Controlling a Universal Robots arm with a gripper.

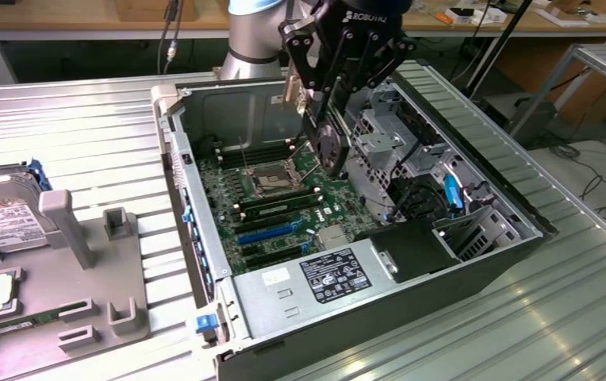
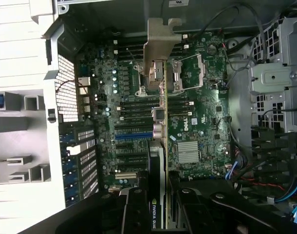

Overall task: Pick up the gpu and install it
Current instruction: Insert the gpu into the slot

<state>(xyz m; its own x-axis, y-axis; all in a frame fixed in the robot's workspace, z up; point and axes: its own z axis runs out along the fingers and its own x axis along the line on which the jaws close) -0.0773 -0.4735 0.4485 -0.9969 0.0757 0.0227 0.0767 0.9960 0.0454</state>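
One gpu [image 1: 327, 143] hangs on edge in the gripper [image 1: 324, 99], silver bracket [image 1: 294, 89] toward the case's back wall; the pincer is clamped on the card from both sides (the wrist view looks straight down its thin edge). Directly beneath lies the green motherboard [image 1: 281, 198] inside the open computer case [image 1: 192, 198]; the card looks raised clear of the blue slots [image 1: 271, 232]. Outside the case, on the exterior view's left, a grey tray [image 1: 81, 317] holds a hard drive [image 1: 1, 222].

Drive cage [image 1: 385, 143] just beside gpu [image 1: 331, 148]
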